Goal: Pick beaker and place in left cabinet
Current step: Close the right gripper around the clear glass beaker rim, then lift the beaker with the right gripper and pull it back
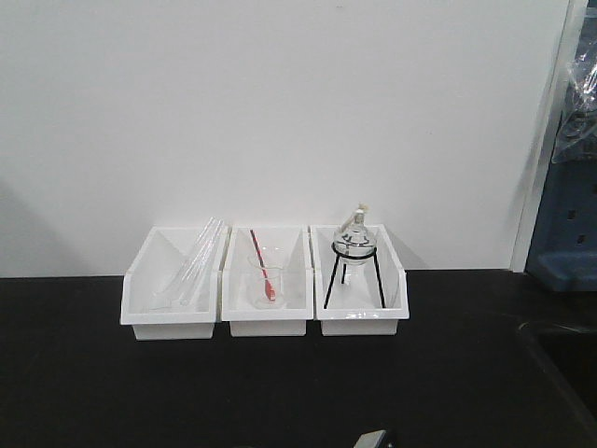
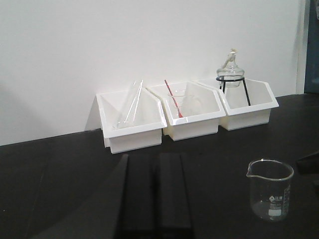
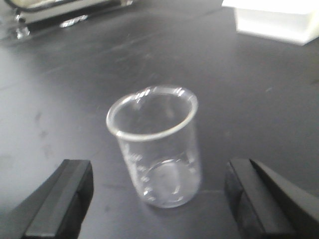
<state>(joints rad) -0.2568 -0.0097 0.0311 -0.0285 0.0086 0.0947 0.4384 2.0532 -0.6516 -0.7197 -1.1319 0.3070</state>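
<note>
One beaker (image 3: 154,149), three white bins (image 1: 268,325) on a black table (image 1: 93,373).
The beaker stands upright on the table just ahead of the right gripper's (image 3: 159,181) wide-spread fingers, untouched; the left gripper (image 2: 157,194) looks closed. Bins hold: glass tubes (image 1: 196,261) left, rod beaker (image 1: 266,280) middle, flask (image 1: 354,238) on a tripod (image 1: 378,280) right.

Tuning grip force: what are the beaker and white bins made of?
Beaker: clear glass by the look, smooth, glossy; see-through walls, rolled rim, white printed marks. Bins: probably moulded plastic, opaque glossy white; thin walls, rounded edges.
</note>
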